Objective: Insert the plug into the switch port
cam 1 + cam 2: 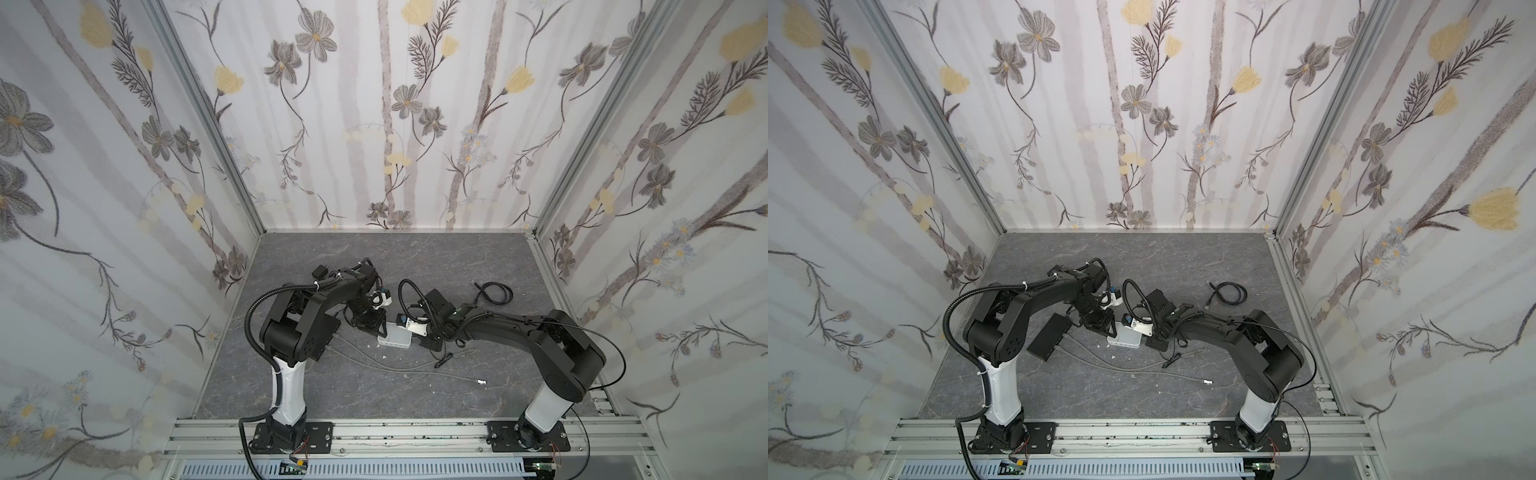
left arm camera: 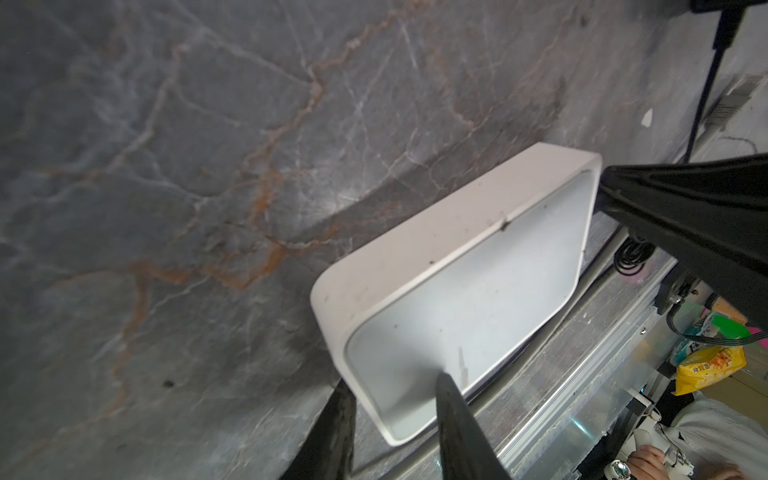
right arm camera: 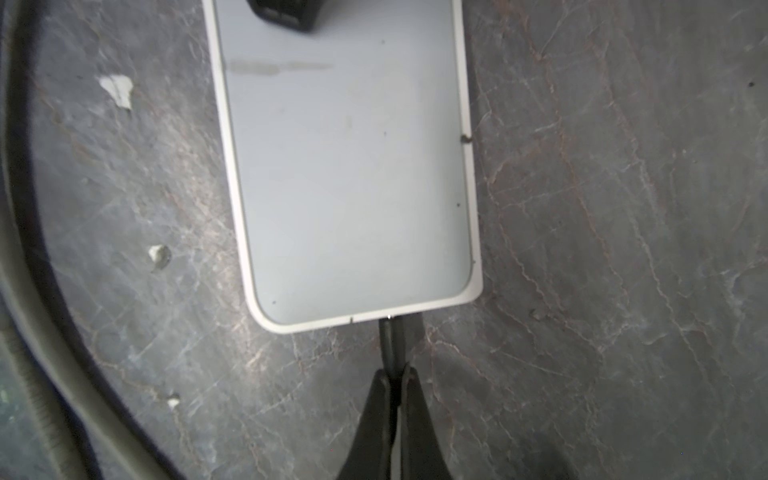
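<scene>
We judge the step in hand to be the push itself: seating the thin black cable plug (image 3: 390,338) into the flat white rounded-corner switch box (image 3: 349,166). The box lies on the grey marbled tabletop (image 3: 623,208), at the middle of the workspace in both top views.

The right gripper (image 3: 395,374) is closed tight on the plug's black body. In a top view it sits at the switch's (image 1: 395,337) 3 o'clock side. The plug's nose meets the short edge wall there, though we cannot tell how deep it sits.

The left gripper (image 2: 395,382) stands part open at the box's 9 o'clock end. One fingertip (image 2: 448,384) is over the top face and the other is just outside the side wall. It straddles the corner but does not visibly clamp it.

To do this well we need a brace first. The box looks light and would probably slide toward 9 o'clock under the push, so the left fingers should close or bear down before we drive.

Then we push straight along the plug's axis toward 9 o'clock with no twist — a tilted plug may jam at the port mouth. The grip sits close behind the nose, which should limit buckling.
</scene>
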